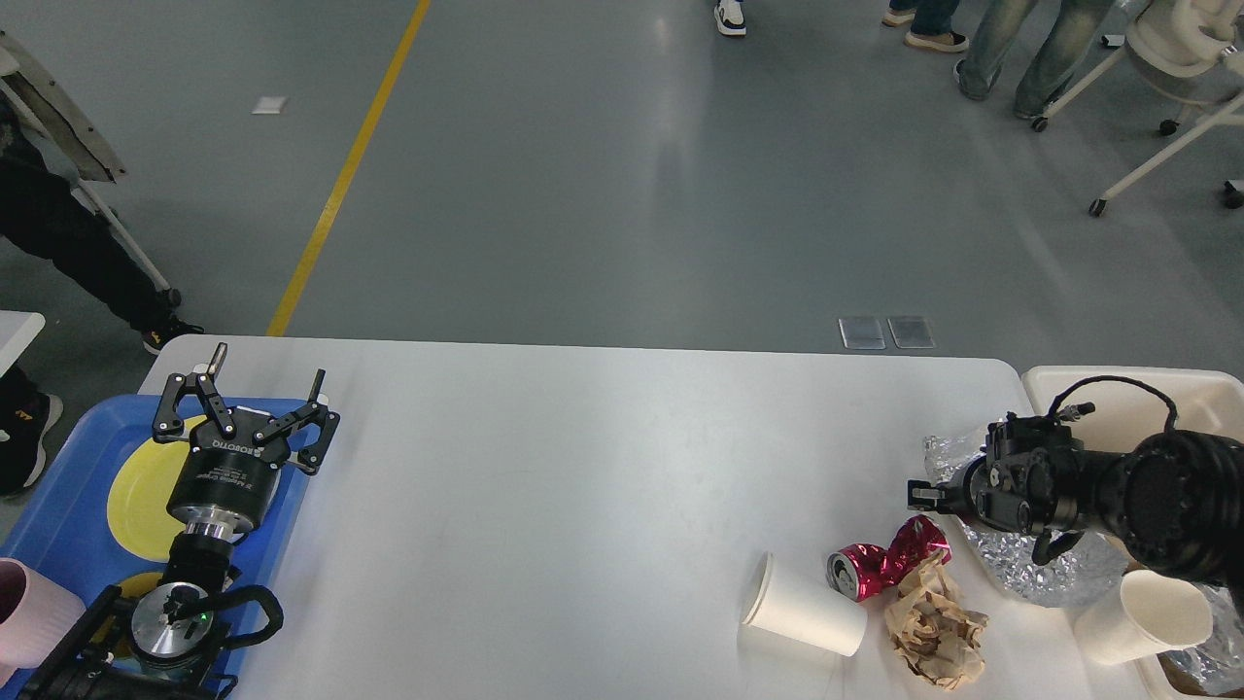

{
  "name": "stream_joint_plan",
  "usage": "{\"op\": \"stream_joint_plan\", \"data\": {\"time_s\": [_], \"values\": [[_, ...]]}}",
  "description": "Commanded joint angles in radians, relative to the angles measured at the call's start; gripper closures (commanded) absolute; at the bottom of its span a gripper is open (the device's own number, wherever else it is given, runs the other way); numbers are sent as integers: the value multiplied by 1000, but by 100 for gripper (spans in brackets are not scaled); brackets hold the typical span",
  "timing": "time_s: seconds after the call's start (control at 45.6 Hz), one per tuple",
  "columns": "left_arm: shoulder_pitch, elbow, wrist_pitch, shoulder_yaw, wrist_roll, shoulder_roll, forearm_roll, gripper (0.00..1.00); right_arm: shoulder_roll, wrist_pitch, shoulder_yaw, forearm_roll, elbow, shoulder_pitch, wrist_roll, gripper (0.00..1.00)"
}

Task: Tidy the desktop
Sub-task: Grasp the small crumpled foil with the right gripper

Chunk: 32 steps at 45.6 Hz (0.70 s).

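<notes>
Desk (583, 467): large white top with rounded corners, filling the lower half of the head view; grey floor beyond it.
Left tool (260, 394): above the far-left corner of the desk, over the blue tray; fingers spread wide apart, nothing between them.
Right tool (923, 494): at the right side of the desk, pointing left, seen dark and nearly end-on; cannot tell how far apart its fingers stand, nor whether it has hold of anything.
Blue tray (58, 506): at the left edge, under the left arm; carries a yellow plate (141, 496).
Pink cup (34, 612): at the lower left, beside the tray's near end.
Foil sheet (1040, 564): crumpled, silver, under and behind the right tool.
Red can (880, 564): crushed, lying on its side, touching the brown paper wad.
Brown paper wad (933, 622): crumpled, just in front of the can.
Paper cup, tipped (805, 611): white, on its side, left of the can.
Paper cup, right (1147, 614): white, tilted, near the desk's right edge.
Cream bin (1205, 399): off the right end of the desk.
</notes>
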Motion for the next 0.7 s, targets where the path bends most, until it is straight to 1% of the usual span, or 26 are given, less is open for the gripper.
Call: {"op": "stream_joint_plan", "data": {"time_s": [0.0, 0.066, 0.175, 0.351, 0.526, 0.68], "values": [[0, 0, 0, 0, 0, 1, -1, 3, 2, -2, 1, -1, -3, -9, -1, 79], [0, 0, 0, 0, 0, 1, -1, 3, 2, -4, 3, -1, -3, -17, -1, 88], [0, 0, -2, 0, 0, 1, 1, 3, 4, -4, 3, -1, -3, -17, -7, 100], [0, 0, 0, 0, 0, 1, -1, 3, 4, -4, 38, 11, -3, -23, -20, 100], [0, 0, 0, 0, 0, 1, 1, 3, 2, -45, 58, 14, -3, -31, -21, 100], [0, 0, 0, 0, 0, -1, -1, 3, 4, -65, 70, 16, -2, -17, -38, 100]]}}
